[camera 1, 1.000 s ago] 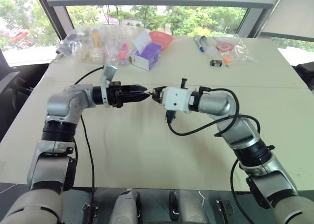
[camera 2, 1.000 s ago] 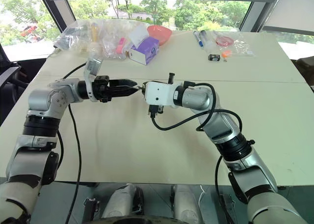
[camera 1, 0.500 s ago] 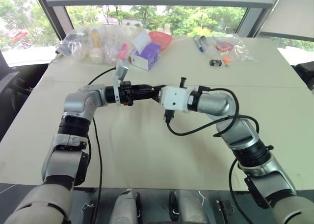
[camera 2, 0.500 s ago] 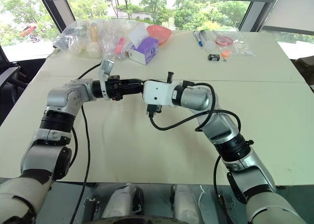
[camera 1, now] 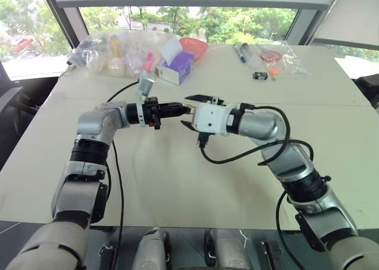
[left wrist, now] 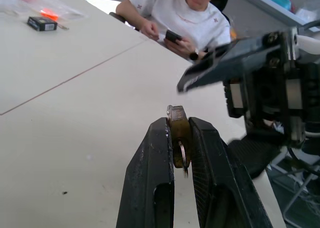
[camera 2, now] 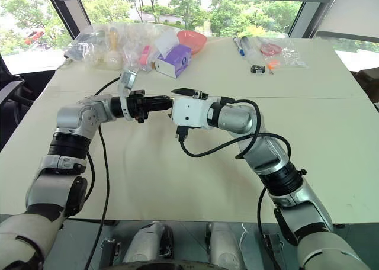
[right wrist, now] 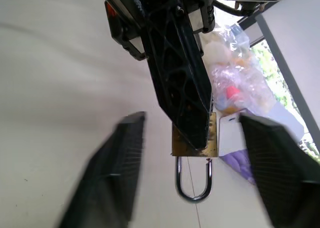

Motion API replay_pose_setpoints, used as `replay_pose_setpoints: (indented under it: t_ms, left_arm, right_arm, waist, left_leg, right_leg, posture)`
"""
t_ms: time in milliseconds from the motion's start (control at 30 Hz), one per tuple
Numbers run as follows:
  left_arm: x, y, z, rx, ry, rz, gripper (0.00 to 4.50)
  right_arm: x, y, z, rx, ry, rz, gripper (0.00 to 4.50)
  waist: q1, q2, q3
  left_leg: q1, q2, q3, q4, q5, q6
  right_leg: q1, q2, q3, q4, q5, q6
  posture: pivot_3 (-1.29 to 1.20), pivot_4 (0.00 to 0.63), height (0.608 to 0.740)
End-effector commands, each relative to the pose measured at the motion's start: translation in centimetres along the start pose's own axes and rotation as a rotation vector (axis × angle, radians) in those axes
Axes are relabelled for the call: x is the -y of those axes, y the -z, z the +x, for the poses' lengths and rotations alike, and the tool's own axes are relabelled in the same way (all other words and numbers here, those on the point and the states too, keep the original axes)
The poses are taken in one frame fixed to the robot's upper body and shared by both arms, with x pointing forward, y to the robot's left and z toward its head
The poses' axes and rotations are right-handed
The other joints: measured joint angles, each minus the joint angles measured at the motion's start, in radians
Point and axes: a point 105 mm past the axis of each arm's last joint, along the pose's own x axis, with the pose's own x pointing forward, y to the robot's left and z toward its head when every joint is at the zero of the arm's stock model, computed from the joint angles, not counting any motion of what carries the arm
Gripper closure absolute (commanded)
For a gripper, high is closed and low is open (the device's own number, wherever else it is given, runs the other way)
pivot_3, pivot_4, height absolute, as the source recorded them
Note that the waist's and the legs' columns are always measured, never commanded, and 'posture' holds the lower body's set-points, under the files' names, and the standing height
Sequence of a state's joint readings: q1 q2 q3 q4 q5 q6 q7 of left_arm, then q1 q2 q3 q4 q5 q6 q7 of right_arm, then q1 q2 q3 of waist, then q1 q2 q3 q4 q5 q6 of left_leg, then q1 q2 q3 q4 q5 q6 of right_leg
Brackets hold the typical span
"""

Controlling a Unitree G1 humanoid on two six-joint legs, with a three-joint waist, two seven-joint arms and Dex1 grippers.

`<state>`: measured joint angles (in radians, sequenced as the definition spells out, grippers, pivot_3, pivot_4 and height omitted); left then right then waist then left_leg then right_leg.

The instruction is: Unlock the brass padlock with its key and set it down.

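Observation:
The brass padlock (left wrist: 178,130) is pinched between the black fingers of my left gripper (left wrist: 178,138), which is shut on it above the middle of the table. Its silvery shackle (right wrist: 192,182) sticks out past the fingers. My right gripper (camera 1: 190,112) faces it from the right and stands open. One of its fingers (camera 1: 198,98) is on the far side of the padlock (camera 1: 186,109) and the other on the near side, and neither touches it. The left gripper (camera 1: 179,109) points level towards the right one. The key is hidden.
Clear plastic bags (camera 1: 112,48) of small items, a purple box (camera 1: 177,67), a red bowl (camera 1: 194,46), markers (camera 1: 240,51) and a small black block (camera 1: 260,76) lie along the table's far side. A seated person (left wrist: 185,13) holds a phone beyond the table.
The right gripper, shut on the padlock before, has opened wide. The left gripper came in from the left and closed on the padlock, which now sits in its fingers.

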<state>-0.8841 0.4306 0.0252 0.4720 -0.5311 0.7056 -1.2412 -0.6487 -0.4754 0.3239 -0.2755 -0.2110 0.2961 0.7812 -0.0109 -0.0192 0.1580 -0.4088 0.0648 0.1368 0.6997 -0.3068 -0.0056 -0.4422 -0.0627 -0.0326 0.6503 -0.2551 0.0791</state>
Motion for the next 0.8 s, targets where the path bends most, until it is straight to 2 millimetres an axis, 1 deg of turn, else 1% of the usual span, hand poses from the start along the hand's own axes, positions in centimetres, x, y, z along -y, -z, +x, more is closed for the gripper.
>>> replay_pose_setpoints:
  t_ms: [33,67,133,167,267,367,433,500,567,700,800]
  left_arm:
    - [1.3,-1.9,-0.6,0.054,0.046,0.021,4.50]
    - [1.6,-1.9,-0.6,0.050,0.063,0.024,4.50]
    - [2.1,-1.9,-0.6,0.043,0.087,0.027,4.50]
    - [2.3,-1.9,-0.7,0.039,0.099,0.030,4.50]
    - [2.8,-1.9,-0.7,0.025,0.124,0.043,4.50]
    - [2.8,-1.7,-0.7,0.005,0.122,0.065,4.50]
    - [3.3,-2.0,-0.6,0.002,0.147,0.078,4.50]
    - [3.8,-2.1,-0.6,-0.004,0.169,0.089,4.50]
    - [4.0,-2.0,-0.6,-0.019,0.174,0.104,4.50]
    - [3.7,-2.1,-0.5,-0.016,0.153,0.117,4.50]
    - [3.7,-2.2,-0.5,-0.009,0.151,0.119,4.50]
  right_arm:
    - [2.1,-2.1,-2.5,0.137,0.147,0.316,0.03]
    - [2.5,-2.9,-3.0,0.187,0.169,0.399,0.03]
    - [3.3,-3.5,-3.7,0.223,0.212,0.488,0.03]
    - [3.5,-3.2,-3.8,0.208,0.235,0.506,0.03]
    - [3.8,-1.3,-4.0,0.111,0.286,0.488,0.03]
    - [4.0,-0.6,-4.0,0.082,0.308,0.491,0.03]
    - [4.0,0.0,-3.9,0.061,0.316,0.496,0.03]
    - [3.9,0.3,-3.7,0.048,0.309,0.495,0.03]
    - [3.5,0.2,-3.5,0.050,0.286,0.490,0.03]
    - [2.6,-0.4,-3.0,0.068,0.227,0.486,0.03]
    - [1.7,-0.4,-2.9,0.060,0.177,0.486,0.03]
  waist:
    - [0.000,0.000,0.000]
    - [-0.001,0.000,0.000]
    - [-0.003,0.000,0.000]
    - [-0.002,0.000,0.000]
    - [-0.001,0.000,0.000]
    - [-0.001,0.000,0.000]
    - [-0.002,0.000,0.000]
    - [-0.002,0.000,0.000]
    - [-0.002,0.000,0.000]
    - [-0.002,0.000,0.000]
    - [-0.002,0.000,0.000]
  left_leg:
    - [0.000,0.000,0.000,0.000,0.000,0.000]
    - [0.000,0.000,-0.001,0.000,0.000,0.000]
    - [0.000,0.000,-0.002,0.000,0.000,0.000]
    - [0.000,0.000,-0.002,0.000,0.000,0.000]
    - [0.001,0.000,-0.002,0.000,0.000,0.000]
    - [0.000,0.000,-0.001,0.000,0.000,0.000]
    - [0.000,0.000,-0.001,0.000,0.000,0.000]
    - [0.000,0.000,-0.001,0.000,0.000,0.000]
    - [0.000,0.000,-0.001,0.000,0.000,0.000]
    - [0.000,0.000,-0.002,0.000,0.000,0.000]
    - [0.000,0.000,-0.002,0.000,0.000,0.000]
  right_leg:
    - [0.000,0.000,0.000,0.000,0.000,0.000]
    - [0.000,0.000,0.000,0.000,0.000,0.000]
    - [0.000,0.000,0.000,0.001,0.000,0.000]
    - [0.000,0.000,0.000,0.001,0.000,0.000]
    - [0.000,0.000,0.000,0.001,0.000,0.000]
    - [0.000,0.000,0.000,0.000,0.000,0.000]
    - [0.000,0.000,0.000,0.000,0.000,0.000]
    - [0.000,0.000,0.000,0.000,0.000,0.000]
    - [0.000,0.000,0.000,0.000,0.000,0.000]
    - [0.000,0.000,0.000,0.001,0.000,0.000]
    - [0.000,0.000,0.000,0.000,0.000,0.000]
  posture:
    - [0.00,0.150,0.734]
    - [0.00,0.150,0.734]
    - [0.00,0.150,0.734]
    - [0.00,0.150,0.734]
    - [0.00,0.150,0.734]
    - [0.00,0.150,0.734]
    - [0.00,0.150,0.734]
    - [0.00,0.150,0.734]
    - [0.00,0.150,0.734]
    - [0.00,0.150,0.734]
    - [0.00,0.150,0.734]
